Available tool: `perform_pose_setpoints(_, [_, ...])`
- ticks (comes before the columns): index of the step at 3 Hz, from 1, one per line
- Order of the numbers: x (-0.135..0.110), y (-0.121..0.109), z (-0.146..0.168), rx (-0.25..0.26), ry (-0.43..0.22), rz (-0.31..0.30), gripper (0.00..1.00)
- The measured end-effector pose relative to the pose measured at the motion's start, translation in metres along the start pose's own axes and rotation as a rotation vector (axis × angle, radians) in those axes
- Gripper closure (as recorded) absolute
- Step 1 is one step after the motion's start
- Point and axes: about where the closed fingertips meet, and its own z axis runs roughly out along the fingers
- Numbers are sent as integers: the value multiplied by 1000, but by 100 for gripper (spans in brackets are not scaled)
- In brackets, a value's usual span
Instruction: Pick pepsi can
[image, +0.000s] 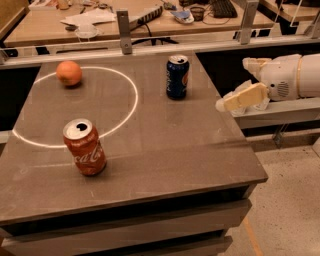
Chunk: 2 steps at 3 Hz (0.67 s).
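The pepsi can (177, 76), dark blue with a silver top, stands upright at the back right of the grey table (165, 150). My gripper (234, 85) hangs off the table's right edge, level with the can and to its right, well apart from it. Its two cream fingers (244, 97) stand apart, open and holding nothing.
A red cola can (85, 146) stands near the table's front left. An orange (69, 73) lies at the back left, on a white circle drawn on the top. A rail with metal posts (124, 30) and a cluttered desk run behind the table.
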Motion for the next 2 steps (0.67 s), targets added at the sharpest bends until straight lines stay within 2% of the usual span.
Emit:
perform_pose_setpoints(1, [-8, -17, 51, 6, -76, 29, 0])
perform_pose_setpoints(2, [-14, -19, 89, -22, -100, 22, 0])
